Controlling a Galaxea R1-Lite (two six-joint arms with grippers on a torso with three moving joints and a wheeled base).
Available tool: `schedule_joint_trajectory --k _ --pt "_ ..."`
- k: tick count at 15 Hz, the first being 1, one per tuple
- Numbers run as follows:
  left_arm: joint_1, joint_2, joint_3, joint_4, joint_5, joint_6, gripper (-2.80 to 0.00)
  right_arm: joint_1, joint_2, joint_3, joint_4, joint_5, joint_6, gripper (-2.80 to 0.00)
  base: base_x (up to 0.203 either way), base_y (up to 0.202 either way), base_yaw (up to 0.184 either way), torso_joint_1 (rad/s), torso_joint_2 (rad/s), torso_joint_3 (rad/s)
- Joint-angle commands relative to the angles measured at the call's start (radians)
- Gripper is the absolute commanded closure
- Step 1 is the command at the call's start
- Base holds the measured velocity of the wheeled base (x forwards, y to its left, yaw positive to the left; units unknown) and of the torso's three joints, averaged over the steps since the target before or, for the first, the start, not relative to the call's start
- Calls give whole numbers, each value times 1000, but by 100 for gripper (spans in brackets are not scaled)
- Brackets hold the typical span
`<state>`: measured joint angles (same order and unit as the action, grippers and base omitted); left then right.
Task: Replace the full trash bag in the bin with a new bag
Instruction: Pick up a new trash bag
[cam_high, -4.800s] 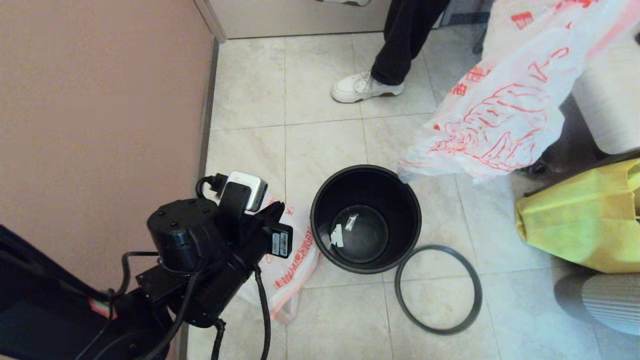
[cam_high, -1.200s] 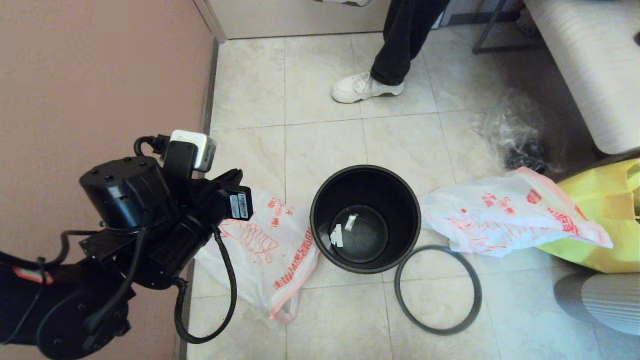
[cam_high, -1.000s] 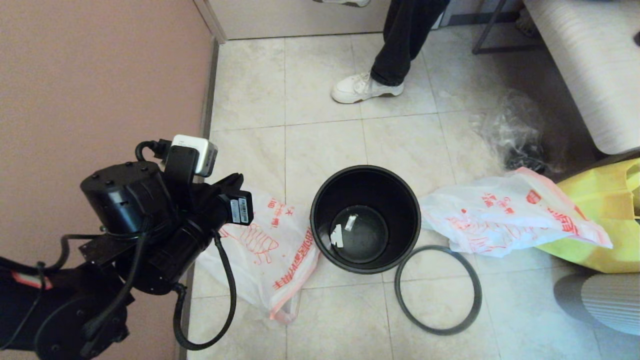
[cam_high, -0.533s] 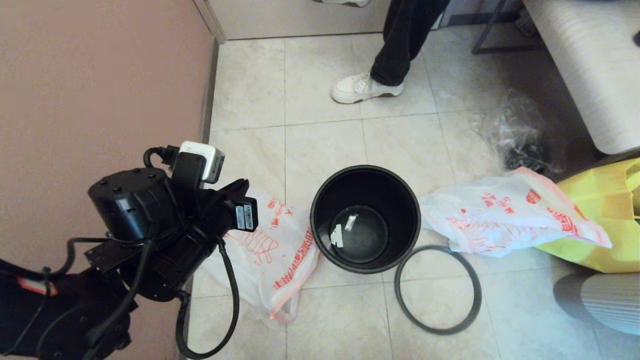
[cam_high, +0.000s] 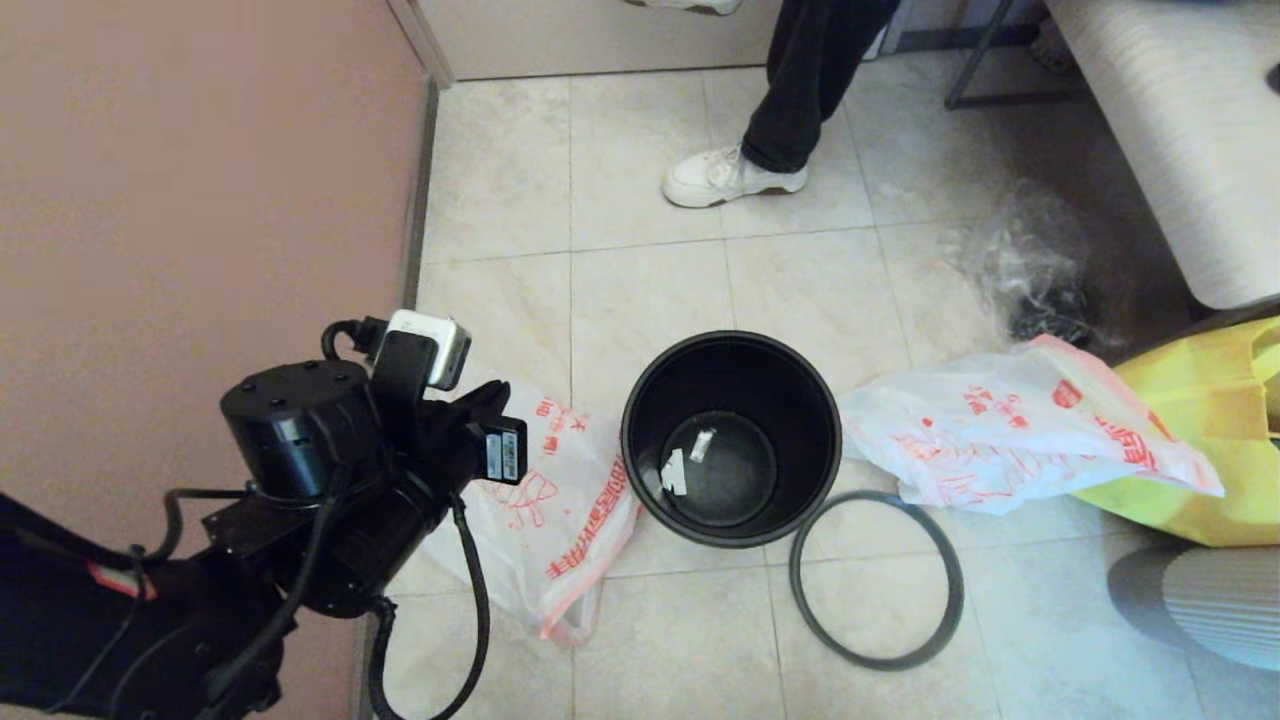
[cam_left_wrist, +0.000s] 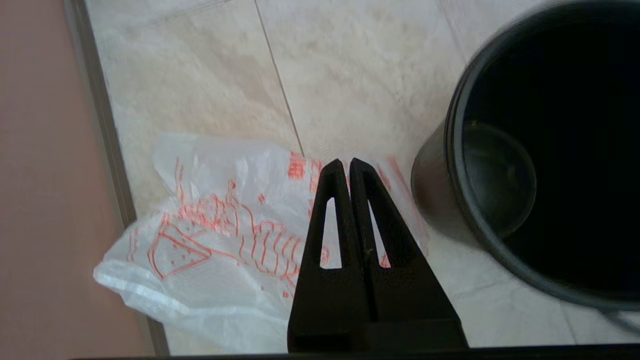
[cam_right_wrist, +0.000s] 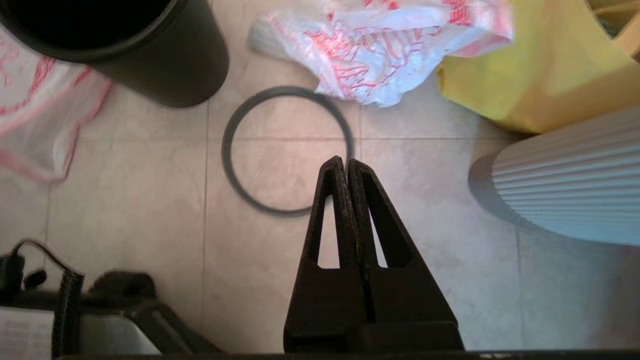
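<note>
A white sneaker (cam_high: 728, 176) stands at twelve o'clock; clear crumpled plastic bag (cam_high: 1030, 255) at two; yellow fabric bag (cam_high: 1200, 450) at three; ribbed pale cushion (cam_high: 1180, 130) below it.

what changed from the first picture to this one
The printed plastic bag that hung in the air on the right now lies on the floor between the bin and the yellow bag, let go. The left claw, shut, shifted a little over the other printed bag, beside the wall. The right claw is shut. Bin and ring rim stayed put.
</note>
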<state>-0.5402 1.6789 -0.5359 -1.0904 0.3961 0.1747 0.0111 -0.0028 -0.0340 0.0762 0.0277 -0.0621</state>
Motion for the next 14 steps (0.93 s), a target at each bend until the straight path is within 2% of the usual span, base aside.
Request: schedule_joint_trajectory --k 1,6,8,12,14 --pt "0 38 6 -5 4 2 0 1 4 5 -2 -1 34 0 0 0 0 0 0 0" --pt "0 210 9 -46 4 -2 0 1 4 5 -6 -6 45 0 0 0 0 0 0 0" --pt "-10 310 19 -120 11 12 0 1 4 5 -6 -6 44 0 0 0 0 0 0 0" --pt "-24 507 167 -340 20 74 0 1 4 5 -6 -6 45 0 0 0 0 0 0 0" --pt "-13 647 204 -404 20 130 0 1 4 5 -6 -6 44 0 0 0 0 0 0 0"
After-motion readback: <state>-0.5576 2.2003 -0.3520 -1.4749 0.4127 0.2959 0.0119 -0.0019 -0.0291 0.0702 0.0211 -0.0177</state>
